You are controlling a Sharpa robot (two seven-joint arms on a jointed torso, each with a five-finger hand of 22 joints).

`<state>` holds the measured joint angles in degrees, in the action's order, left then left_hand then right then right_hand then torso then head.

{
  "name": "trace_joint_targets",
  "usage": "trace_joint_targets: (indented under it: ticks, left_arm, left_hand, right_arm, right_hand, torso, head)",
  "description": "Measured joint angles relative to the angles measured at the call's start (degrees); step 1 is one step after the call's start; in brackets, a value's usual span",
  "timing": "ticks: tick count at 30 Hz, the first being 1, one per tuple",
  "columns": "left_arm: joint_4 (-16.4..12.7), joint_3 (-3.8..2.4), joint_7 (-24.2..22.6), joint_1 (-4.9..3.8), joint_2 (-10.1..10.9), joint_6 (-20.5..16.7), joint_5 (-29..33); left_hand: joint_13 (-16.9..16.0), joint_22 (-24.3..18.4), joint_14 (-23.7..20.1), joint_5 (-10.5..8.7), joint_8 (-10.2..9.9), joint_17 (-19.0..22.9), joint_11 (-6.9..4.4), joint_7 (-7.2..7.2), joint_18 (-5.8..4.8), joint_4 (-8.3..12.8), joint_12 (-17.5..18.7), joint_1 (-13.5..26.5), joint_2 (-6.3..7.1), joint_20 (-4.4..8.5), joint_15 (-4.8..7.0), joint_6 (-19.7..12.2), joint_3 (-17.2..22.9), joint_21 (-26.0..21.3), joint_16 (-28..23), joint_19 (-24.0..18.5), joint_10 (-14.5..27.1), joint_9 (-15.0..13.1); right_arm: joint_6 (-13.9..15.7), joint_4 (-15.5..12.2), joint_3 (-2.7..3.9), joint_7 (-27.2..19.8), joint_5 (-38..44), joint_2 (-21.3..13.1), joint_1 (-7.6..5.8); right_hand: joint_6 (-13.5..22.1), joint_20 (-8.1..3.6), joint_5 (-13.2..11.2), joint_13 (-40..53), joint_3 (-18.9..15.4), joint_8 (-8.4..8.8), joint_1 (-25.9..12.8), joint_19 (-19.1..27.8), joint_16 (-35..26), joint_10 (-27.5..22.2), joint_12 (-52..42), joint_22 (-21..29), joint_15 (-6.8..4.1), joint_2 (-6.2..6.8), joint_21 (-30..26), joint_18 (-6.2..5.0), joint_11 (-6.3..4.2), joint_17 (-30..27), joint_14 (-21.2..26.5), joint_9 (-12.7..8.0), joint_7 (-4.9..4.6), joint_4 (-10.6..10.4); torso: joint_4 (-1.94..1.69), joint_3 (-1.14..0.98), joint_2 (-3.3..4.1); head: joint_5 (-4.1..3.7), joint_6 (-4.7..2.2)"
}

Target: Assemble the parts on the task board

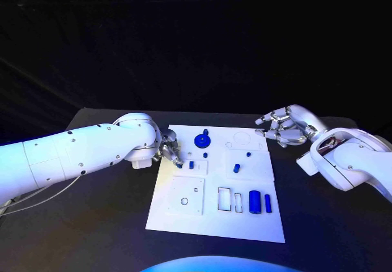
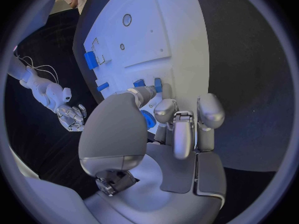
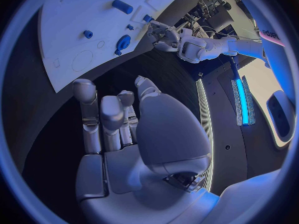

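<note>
A: Head view first. We see the left hand (image 1: 170, 148) at the left edge of the task board (image 1: 216, 224), arm bent in from the left, fingers pointing down near a small blue part (image 1: 191, 165).

B: Holding anything?

A: Yes, the left hand holds that small blue part. The right hand (image 1: 282, 128) hangs off the board's far right corner, fingers loosely curled and apart, nothing in them. Other parts: a blue gear (image 1: 201, 139) at the far end of the board, a blue cylinder (image 1: 255, 202) and a thinner blue bar (image 1: 268, 203) side by side near the front right.

B: Left wrist view?

A: The left hand (image 2: 181, 129) has its fingers bent over the board (image 2: 156, 40) edge, thumb stretched toward a blue part (image 2: 148, 119) that sits just behind the fingertips. The hand grips it.

B: Right wrist?

A: The right hand (image 3: 118, 119) is over the black table (image 3: 44, 134), fingers partly curled and parted, empty. The board (image 3: 87, 15) lies ahead, well apart from it, with the gear (image 3: 122, 44) on it and the left hand (image 3: 163, 35) at its far edge.
</note>
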<state>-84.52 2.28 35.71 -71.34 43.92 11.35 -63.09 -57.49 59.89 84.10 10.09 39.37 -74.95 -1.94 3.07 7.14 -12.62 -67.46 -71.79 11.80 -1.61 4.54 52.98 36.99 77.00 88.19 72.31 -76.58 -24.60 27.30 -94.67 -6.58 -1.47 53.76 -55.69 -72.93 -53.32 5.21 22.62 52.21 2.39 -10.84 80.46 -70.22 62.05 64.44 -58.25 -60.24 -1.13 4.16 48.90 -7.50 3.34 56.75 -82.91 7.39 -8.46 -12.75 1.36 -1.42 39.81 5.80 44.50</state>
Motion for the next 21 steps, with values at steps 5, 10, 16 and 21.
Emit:
trace_joint_targets:
  ticks: [5,10,16,21]
  left_arm:
    - [0.3,0.01,0.0,-0.02,-0.2,0.0,0.1]
    - [0.4,0.03,0.0,-0.03,-0.3,0.0,0.2]
    - [0.6,0.04,0.1,-0.03,-0.5,0.0,0.3]
    - [0.8,0.04,0.1,-0.04,-0.6,0.1,0.3]
  left_hand:
    - [-0.5,0.2,-0.1,-0.01,0.0,0.0,-0.27,-0.21,-0.01,1.5,-0.3,0.9,-0.16,0.08,0.28,0.4,0.3,0.0,0.0,0.1,-0.3,0.0]
    - [-0.9,0.3,-0.1,-0.01,0.0,0.0,-0.38,-0.21,0.00,1.9,-0.7,1.0,-0.10,0.29,0.28,0.4,0.2,0.2,0.0,0.3,-0.4,0.0]
    - [-1.1,0.4,-0.1,-0.01,0.0,0.0,-0.41,-0.43,-0.01,2.4,-0.7,1.8,0.04,0.29,0.28,0.8,0.3,0.2,0.0,0.3,-0.6,0.0]
    - [-1.4,0.6,-0.1,-0.02,0.0,0.0,-0.41,-0.45,-0.01,2.8,-0.7,2.0,-0.02,0.50,0.28,0.8,-0.7,0.2,0.0,0.5,-0.6,0.1]
  right_arm:
    - [0.0,0.0,0.00,0.0,0.0,0.0,0.00]
    - [0.0,0.0,0.00,0.0,0.0,0.0,0.00]
    - [0.0,0.0,0.00,0.0,0.0,0.0,0.00]
    - [0.0,0.0,0.00,0.0,0.0,0.0,0.01]
  right_hand:
    - [0.0,0.00,0.0,0.0,0.0,0.00,0.0,0.0,0.0,0.0,0.0,0.0,0.00,0.00,0.0,0.00,0.00,0.0,0.0,0.0,0.00,0.0]
    - [0.0,0.00,0.0,0.0,0.2,0.00,0.0,0.0,0.0,0.0,0.0,0.0,0.00,0.00,-0.3,0.00,0.00,0.0,0.0,-0.1,0.00,-0.2]
    - [0.0,0.00,0.0,0.0,0.2,0.00,0.0,0.0,0.0,0.0,0.0,0.0,0.00,0.00,-0.3,0.00,0.00,0.0,0.0,-0.1,0.00,-0.2]
    - [0.0,0.00,0.0,0.0,0.2,0.00,0.0,0.0,0.0,0.0,0.0,0.0,0.00,0.00,-0.3,-0.01,0.00,0.0,0.0,-0.1,0.00,-0.2]
  torso:
    - [-0.01,0.01,0.00]
    - [-0.01,0.01,-0.01]
    - [0.00,0.02,-0.03]
    - [-0.01,0.03,-0.04]
  head:
    - [-0.06,0.08]
    - [-0.14,0.15]
    - [-0.18,0.18]
    - [-0.22,0.23]
